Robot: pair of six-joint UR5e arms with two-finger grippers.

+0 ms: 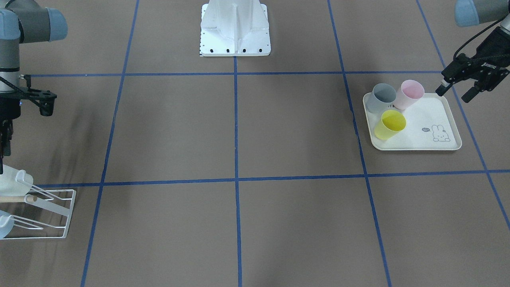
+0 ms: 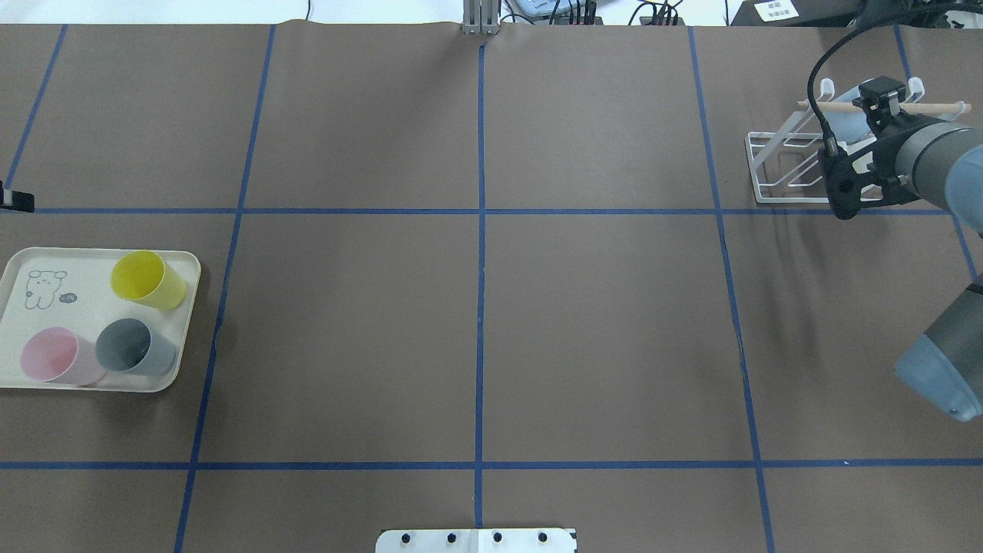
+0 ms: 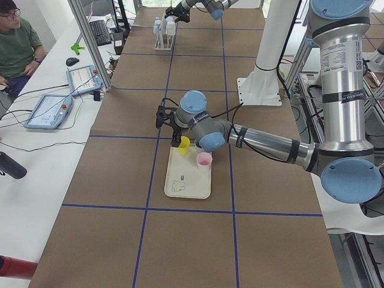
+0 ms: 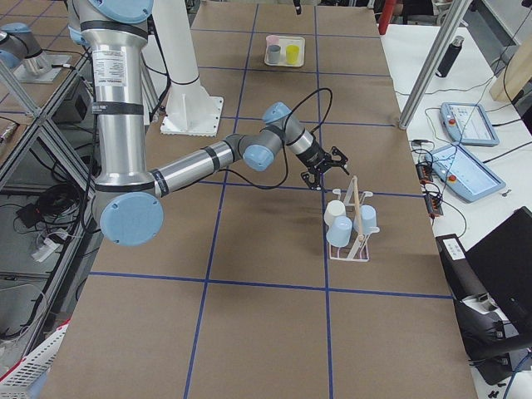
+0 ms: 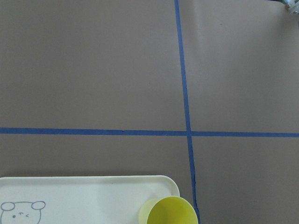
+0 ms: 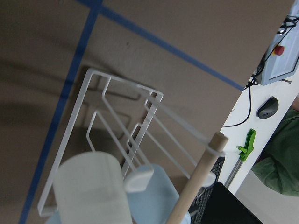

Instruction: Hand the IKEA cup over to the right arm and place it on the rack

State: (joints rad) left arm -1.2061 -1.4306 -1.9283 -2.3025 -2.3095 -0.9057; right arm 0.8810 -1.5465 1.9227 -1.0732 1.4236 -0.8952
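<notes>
Three IKEA cups lie on the cream tray (image 1: pixel 434 146): a yellow one (image 1: pixel 389 124), a pink one (image 1: pixel 409 93) and a grey one (image 1: pixel 380 97). My left gripper (image 1: pixel 454 92) hangs open at the tray's far corner beside the pink cup, with nothing between its fingers. The white wire rack (image 1: pixel 59 215) with its wooden dowel (image 2: pixel 937 107) carries a white cup (image 1: pixel 12 181) and light blue cups (image 6: pixel 154 196). My right gripper (image 1: pixel 3 155) hangs just above the white cup, cut off by the frame edge. Its jaws are open.
The white robot base (image 1: pixel 235 32) stands at the table's robot side. Blue tape lines (image 1: pixel 236 179) divide the brown surface into squares. A person (image 3: pixel 15 42) sits at a side table with teach pendants (image 3: pixel 51 111) and cables, past the rack end.
</notes>
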